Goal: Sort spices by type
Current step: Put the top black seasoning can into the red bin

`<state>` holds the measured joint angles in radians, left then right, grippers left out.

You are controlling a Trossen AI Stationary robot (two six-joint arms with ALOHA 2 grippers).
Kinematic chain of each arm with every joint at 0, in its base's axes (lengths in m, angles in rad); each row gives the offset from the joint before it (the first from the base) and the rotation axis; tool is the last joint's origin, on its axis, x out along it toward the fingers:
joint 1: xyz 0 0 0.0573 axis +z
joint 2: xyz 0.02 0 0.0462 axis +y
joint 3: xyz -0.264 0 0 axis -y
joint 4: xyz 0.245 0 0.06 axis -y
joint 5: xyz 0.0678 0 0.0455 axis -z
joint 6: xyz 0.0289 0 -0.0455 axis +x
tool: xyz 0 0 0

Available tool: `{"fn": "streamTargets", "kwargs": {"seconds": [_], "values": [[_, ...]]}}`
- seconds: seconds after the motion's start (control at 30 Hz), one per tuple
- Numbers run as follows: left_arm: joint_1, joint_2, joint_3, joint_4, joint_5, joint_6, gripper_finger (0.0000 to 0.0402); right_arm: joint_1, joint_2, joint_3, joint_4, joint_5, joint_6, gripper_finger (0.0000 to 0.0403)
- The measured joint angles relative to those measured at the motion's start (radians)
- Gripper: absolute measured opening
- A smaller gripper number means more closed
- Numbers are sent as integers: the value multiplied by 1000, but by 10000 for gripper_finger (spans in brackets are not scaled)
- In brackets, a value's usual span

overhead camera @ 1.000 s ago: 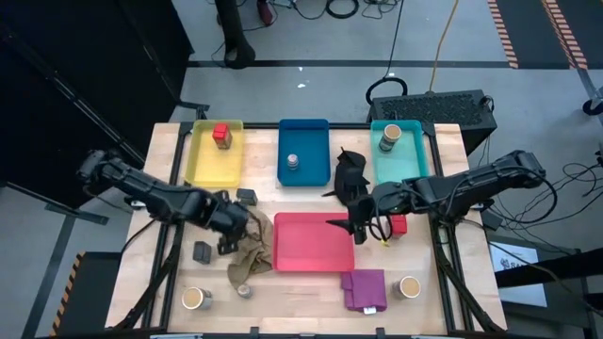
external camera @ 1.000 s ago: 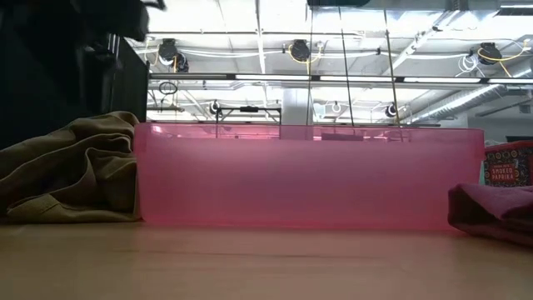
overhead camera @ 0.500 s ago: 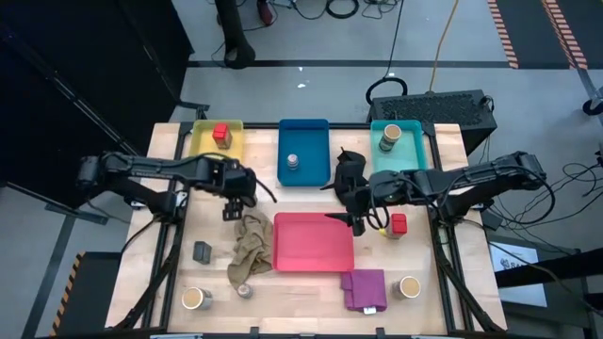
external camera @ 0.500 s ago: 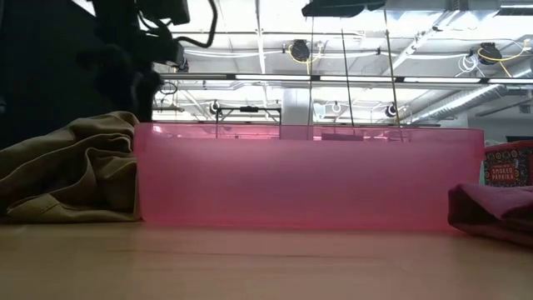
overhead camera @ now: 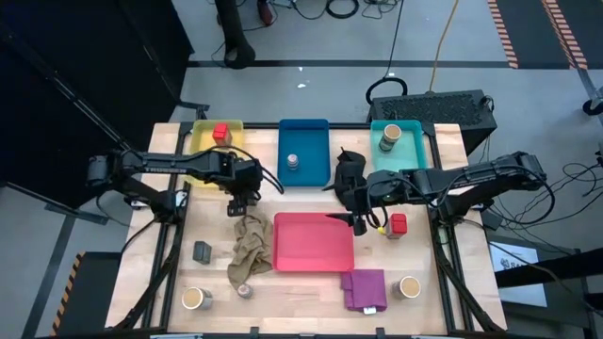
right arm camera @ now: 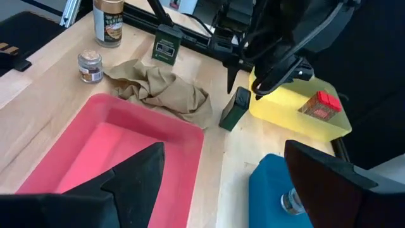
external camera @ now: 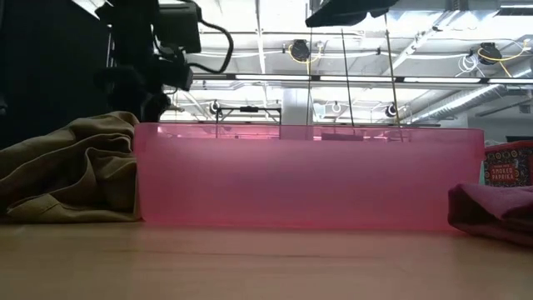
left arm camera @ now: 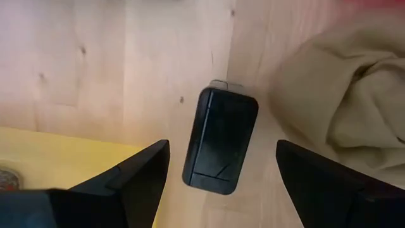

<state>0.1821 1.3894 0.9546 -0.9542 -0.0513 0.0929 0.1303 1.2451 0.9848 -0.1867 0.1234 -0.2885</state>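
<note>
Red cardboard is showing at the low view's edge, where we are reading "SMOKED PAPRIKA" on a red cube [external camera: 509, 166] standing beside the pink tray [external camera: 308, 179]. We are seeing the left gripper [overhead camera: 237, 200] pointing almost straight down from its arm, hanging spread above a dark grey tin [left arm camera: 221, 140] that is lying free on the wood between the yellow tray [overhead camera: 203, 168] and the beige cloth [overhead camera: 248, 247]. The right gripper [overhead camera: 356, 218] is hovering with parted fingers over the pink tray's far corner, gripping nothing.
</note>
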Motion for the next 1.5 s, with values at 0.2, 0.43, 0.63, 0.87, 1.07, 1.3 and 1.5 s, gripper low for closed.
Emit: {"fn": "streamTargets", "kwargs": {"seconds": [0.2, 0.43, 0.63, 0.87, 1.07, 1.3, 1.5], "values": [[0, 49, 0, 7, -2, 0, 295, 0, 0, 0, -35, 1, 46, 310], [-2, 83, 0, 39, -9, 27, 260, 2, 0, 0, -70, 1, 103, 310], [-2, 84, 0, 27, -30, 21, 163, 10, 0, 0, -80, 2, 139, 310], [-19, 84, 0, 32, -39, 18, 131, 47, 0, 0, -81, 9, 161, 310], [-81, 67, 113, -103, -152, -4, 131, 66, -21, 0, -95, 12, 186, 310], [-228, 25, 403, -68, -170, -39, 131, 131, -135, 1, -341, 142, 437, 310], [-351, 105, 540, 37, -159, -74, 131, 197, -182, 1, -503, 286, 627, 310]]}}
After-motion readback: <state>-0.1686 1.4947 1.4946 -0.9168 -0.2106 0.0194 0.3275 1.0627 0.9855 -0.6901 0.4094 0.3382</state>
